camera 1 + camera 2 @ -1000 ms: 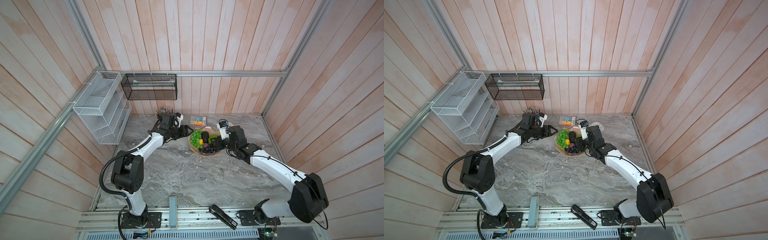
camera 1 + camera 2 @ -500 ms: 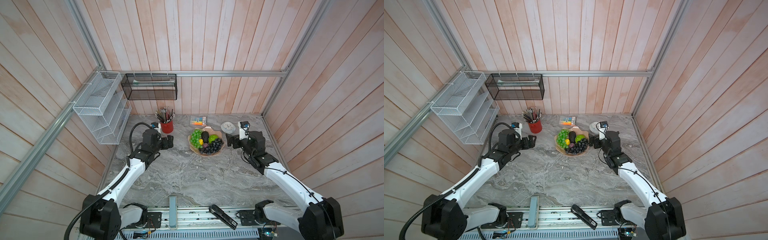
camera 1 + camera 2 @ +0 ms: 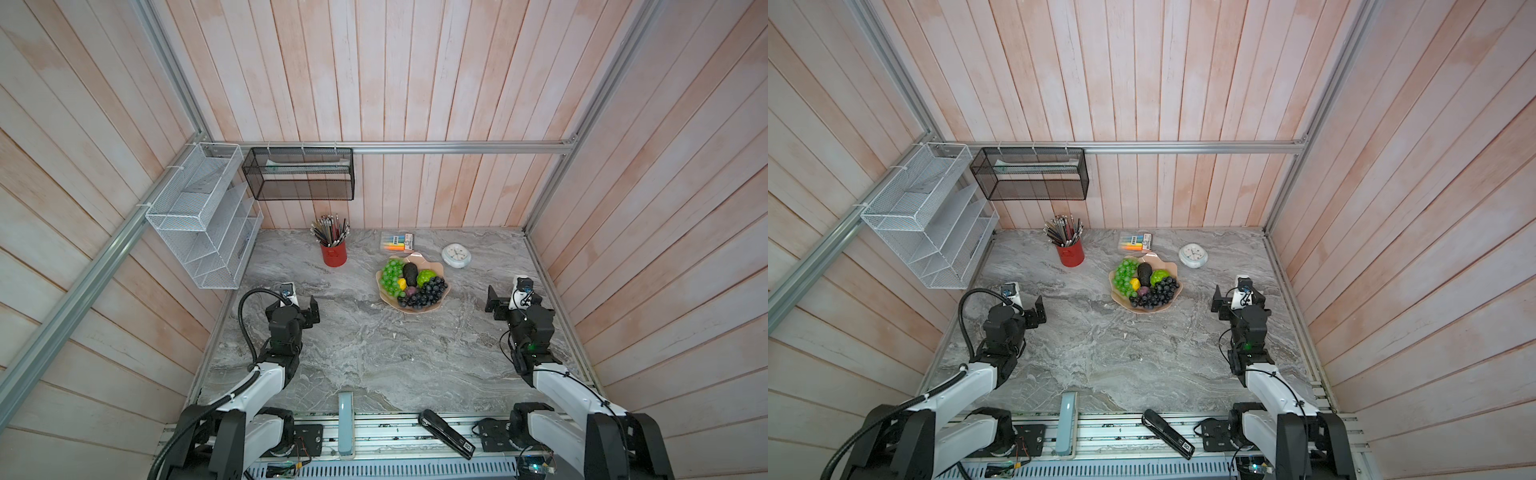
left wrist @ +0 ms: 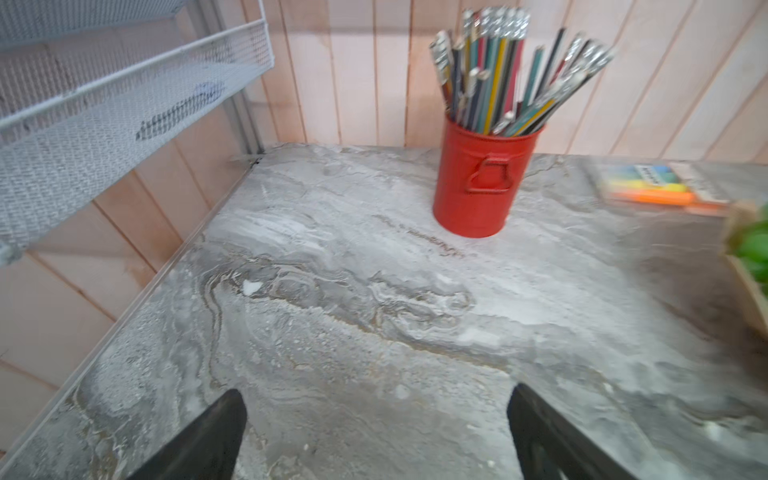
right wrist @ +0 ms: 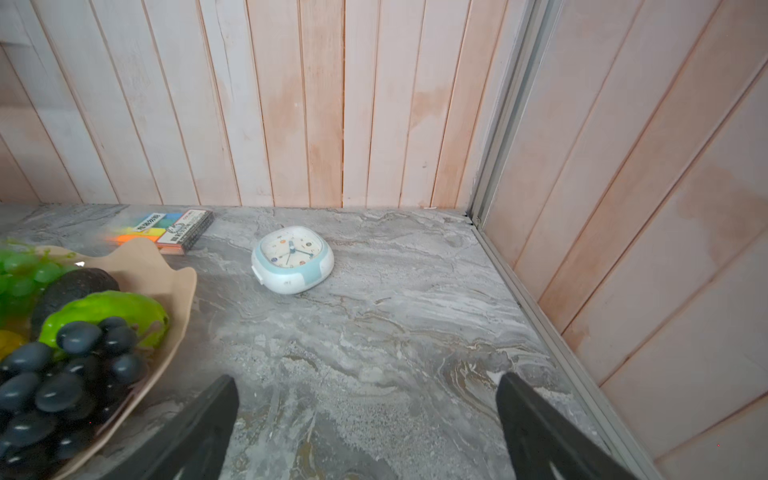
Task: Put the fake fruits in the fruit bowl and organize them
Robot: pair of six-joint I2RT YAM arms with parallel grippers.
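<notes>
1. The grey marble table (image 3: 374,353) carries all loose items along its far half.
2. A white wire rack (image 3: 199,216) with stepped tiers hangs on the left wall. What the tiers hold cannot be told.
3. A black mesh basket (image 3: 299,174) hangs on the back wall. A pale flat item lies along its upper level, and what it is cannot be told.
4. The fruit bowl (image 3: 385,293) stands on the table right of centre, near the back. All six fake fruits lie inside it:
   - black-purple grape bunch (image 3: 428,293), against the near rim
   - green grape bunch (image 3: 390,276), along the left side
   - avocado (image 3: 410,272), at the middle toward the far rim
   - lime-green ball (image 3: 427,277), just right of the avocado
   - purple ball (image 3: 411,291), touching the dark grapes
   - yellow ball (image 3: 401,284), between the green grapes and the purple ball
5. The left gripper (image 4: 374,392) hovers over bare table near the left edge. Its jaws are spread wide and nothing is between them.
6. The right gripper (image 5: 365,378) hovers near the right edge, well apart from the bowl. Its jaws are likewise spread wide with nothing between them.
7. A red pencil cup (image 3: 333,254) stands upright left of the bowl, packed with pencils (image 3: 331,230).
8. A white clock (image 3: 456,255) lies face up, right of the bowl.
9. A highlighter pack (image 3: 397,242) lies flat just behind the bowl's far rim.
</notes>
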